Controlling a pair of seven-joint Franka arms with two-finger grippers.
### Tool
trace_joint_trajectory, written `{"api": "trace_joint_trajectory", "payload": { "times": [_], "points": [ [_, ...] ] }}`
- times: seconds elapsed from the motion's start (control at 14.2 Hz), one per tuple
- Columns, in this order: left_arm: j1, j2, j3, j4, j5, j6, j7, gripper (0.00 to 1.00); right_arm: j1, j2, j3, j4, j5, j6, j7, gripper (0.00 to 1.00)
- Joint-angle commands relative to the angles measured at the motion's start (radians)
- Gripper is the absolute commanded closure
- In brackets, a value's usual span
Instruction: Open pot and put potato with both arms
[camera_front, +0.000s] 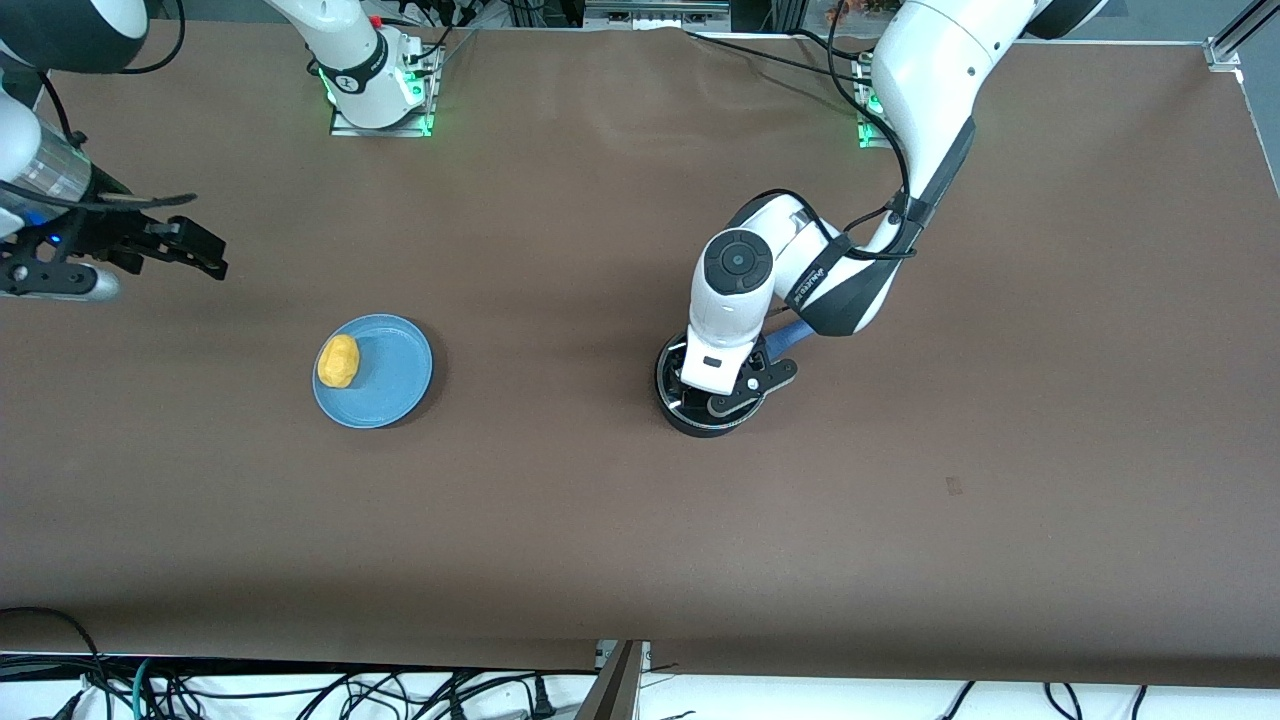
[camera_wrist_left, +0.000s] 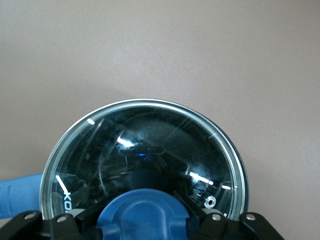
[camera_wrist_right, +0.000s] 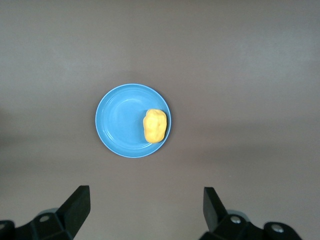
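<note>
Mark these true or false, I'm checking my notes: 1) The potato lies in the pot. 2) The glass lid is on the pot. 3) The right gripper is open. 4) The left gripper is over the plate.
1) False: the potato lies on the blue plate.
2) True: the glass lid covers the pot.
3) True: the right gripper is open, waiting toward the right arm's end of the table.
4) False: the left gripper is over the pot, at the lid's blue knob.
</note>
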Motion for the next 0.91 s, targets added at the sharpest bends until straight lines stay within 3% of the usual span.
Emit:
{"api": "trace_joint_trajectory", "payload": {
  "times": [0.0,0.35,0.7,0.84],
  "points": [
    [0.0,-0.01,0.001,0.004,0.026,-0.01,0.009,0.62,0.006,0.086,0.002,0.022,-0.018,-0.002,-0.007,0.0],
    [0.004,-0.018,0.001,0.012,0.026,-0.01,0.011,0.67,0.006,0.187,0.004,0.018,-0.014,0.033,0.005,0.0],
    [0.012,-0.026,0.004,0.037,0.024,-0.048,0.064,0.7,0.005,0.396,0.004,-0.004,-0.012,0.257,0.011,0.0],
    [0.027,-0.03,0.003,0.057,0.009,-0.082,0.104,0.71,0.0,0.427,0.004,-0.069,-0.012,0.353,0.011,0.0]
  ]
}}
